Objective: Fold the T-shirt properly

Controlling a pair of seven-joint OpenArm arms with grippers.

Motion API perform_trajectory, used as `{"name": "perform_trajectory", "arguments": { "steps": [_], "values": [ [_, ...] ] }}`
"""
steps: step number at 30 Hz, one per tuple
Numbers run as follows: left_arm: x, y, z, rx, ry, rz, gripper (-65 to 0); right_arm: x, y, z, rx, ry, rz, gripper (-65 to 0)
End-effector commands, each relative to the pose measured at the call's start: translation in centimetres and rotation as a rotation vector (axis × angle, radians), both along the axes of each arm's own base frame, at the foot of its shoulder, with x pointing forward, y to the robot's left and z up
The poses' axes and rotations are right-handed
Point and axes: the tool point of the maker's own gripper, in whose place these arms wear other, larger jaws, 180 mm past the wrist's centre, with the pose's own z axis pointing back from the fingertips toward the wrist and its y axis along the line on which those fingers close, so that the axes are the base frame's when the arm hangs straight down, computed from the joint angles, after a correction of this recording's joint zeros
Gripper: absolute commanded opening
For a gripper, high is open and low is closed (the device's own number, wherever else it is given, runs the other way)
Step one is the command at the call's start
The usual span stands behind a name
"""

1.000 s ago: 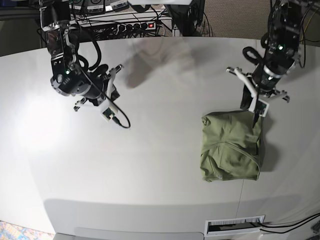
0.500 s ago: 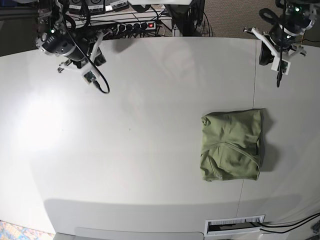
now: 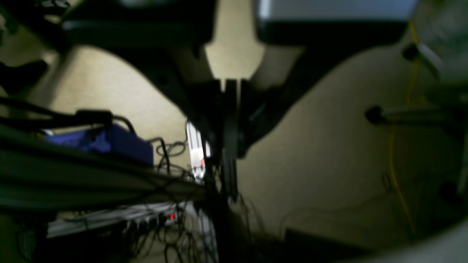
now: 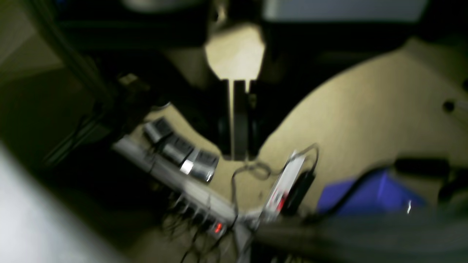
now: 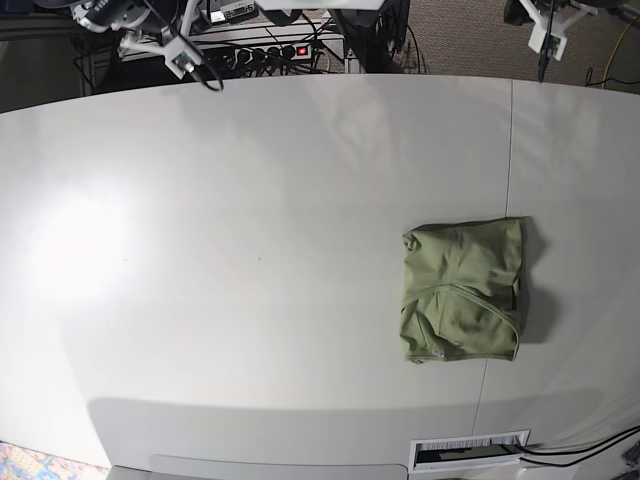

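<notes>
From the base view, the T-shirt (image 5: 463, 290) is lying folded into a compact, roughly square bundle on the white counter (image 5: 250, 260), toward the side of my left arm. My left end effector (image 5: 545, 45) is hanging at the far edge of the frame, well apart from the garment and beyond the counter's far edge; only its tip is showing. My right end effector (image 5: 185, 65) is sitting at the opposite far corner, over the power strip (image 5: 270, 50) behind the counter, even farther from the T-shirt. Neither one is touching any cloth.

From the left wrist view, I am looking down past my left end effector (image 3: 230, 109), its dark fingers (image 3: 223, 128) pressed together with nothing between them. Beyond it, blurred, a beige floor (image 3: 329, 146), tangled cables (image 3: 172, 149) and a blue box (image 3: 117, 140) are showing. The T-shirt is not appearing here.

From the right wrist view, my right end effector (image 4: 237, 120) is likewise narrowed down to a slim gap, holding nothing. Beyond it a power strip (image 4: 182, 182) with a red light, a blue box (image 4: 373, 193) and beige floor (image 4: 347, 109) are blurring past.
</notes>
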Motion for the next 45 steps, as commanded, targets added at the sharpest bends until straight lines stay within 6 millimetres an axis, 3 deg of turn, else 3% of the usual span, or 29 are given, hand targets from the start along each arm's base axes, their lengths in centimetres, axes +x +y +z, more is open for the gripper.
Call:
{"name": "perform_trajectory", "arguments": {
  "steps": [1,5,9,17,22,30,36,40,45],
  "values": [
    [-0.7,-0.2,0.4,-0.007,0.011,0.000,-65.0,-0.7,0.1,0.4,0.011,0.008,0.009,-65.0],
    [-3.0,-0.6,0.0,-0.035,0.072,-0.017,-65.0,-3.9,0.1,0.3,0.006,0.086,0.016,-65.0],
    [-5.4,-0.1,-2.0,-0.090,0.129,0.032,-65.0,-6.0,-0.6,-0.5,-0.005,0.110,0.001,-65.0],
    [-7.9,2.3,-8.4,-0.159,0.197,0.141,-65.0,-8.1,-4.8,-7.1,-0.016,0.138,-0.170,-65.0],
    [-7.8,2.0,-12.2,-0.228,0.188,0.217,-65.0,-8.4,-5.3,-11.6,0.024,0.143,-0.264,-65.0],
    [-8.7,-0.8,-18.2,-0.266,0.230,0.200,-65.0,-8.4,-3.1,-18.8,0.051,0.191,-0.177,-65.0],
    [-7.3,-2.1,-22.1,-0.173,0.231,0.148,-65.0,-7.2,-2.4,-24.0,-0.074,0.208,-0.347,-65.0],
    [-6.6,-4.6,-23.7,-0.192,0.259,0.137,-65.0,-6.7,-1.1,-26.2,-0.144,0.225,-0.380,-65.0],
    [-6.8,-7.4,-25.3,-0.177,0.297,0.140,-65.0,-6.1,-2.2,-27.3,-0.271,0.189,-0.463,-65.0]
  ]
}}
